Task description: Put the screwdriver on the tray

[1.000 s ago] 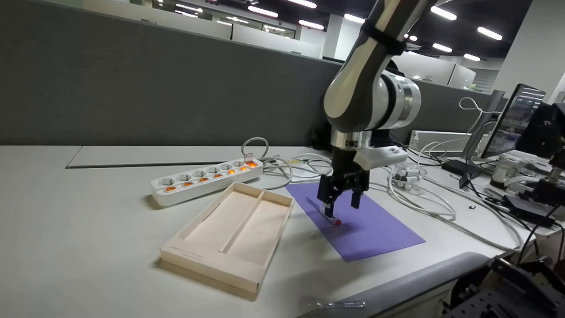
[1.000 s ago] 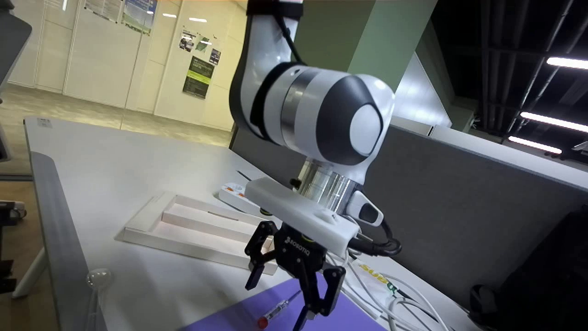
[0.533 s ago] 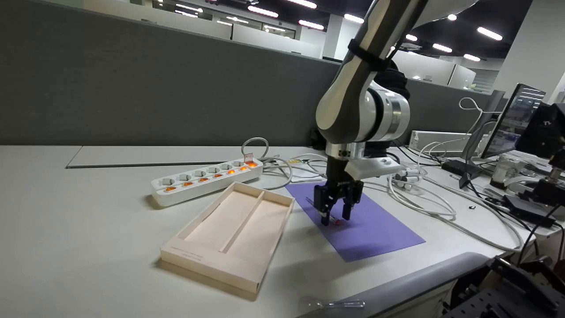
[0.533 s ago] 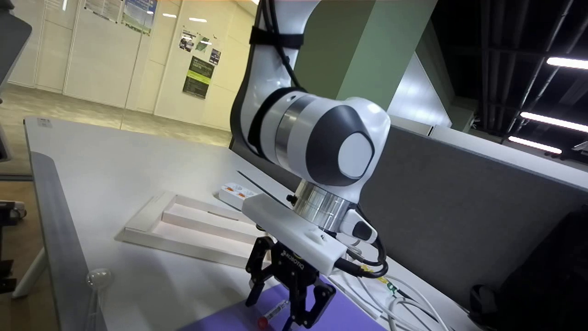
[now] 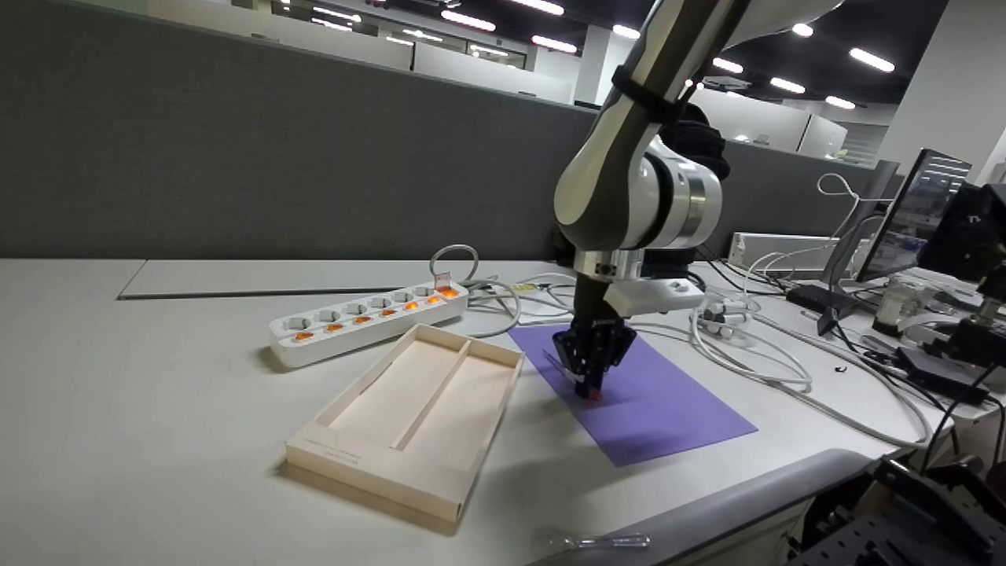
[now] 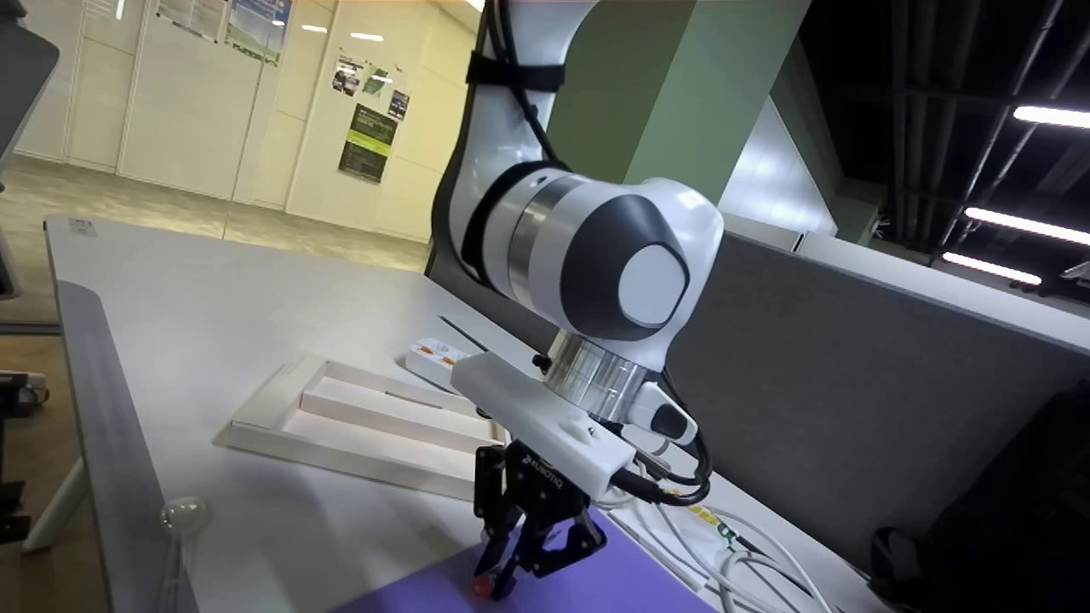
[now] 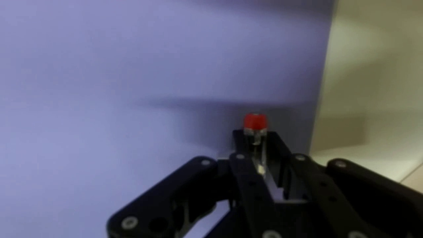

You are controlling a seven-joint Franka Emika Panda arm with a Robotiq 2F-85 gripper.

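Your gripper [image 6: 494,576], with the maker's name ROBOTIQ in white on its black body in an exterior view, is pinched around the screwdriver [image 7: 259,145]: in the wrist view its fingers [image 7: 278,145] press against either side of the clear handle, next to the red end cap. You have it low over the purple mat [image 5: 668,420]; whether it touches the mat cannot be told. Just beside the mat sits the pale beige tray [image 5: 385,465], split lengthwise by a divider, with small print on its wide end too faint to read. Near the tray is a white power strip [image 5: 369,330] with orange switches, some lit. In an exterior view, a white item [image 6: 704,515] carries yellow and green lettering, partly covered, and a dark poster [image 6: 367,145] bears writing too small to make out.
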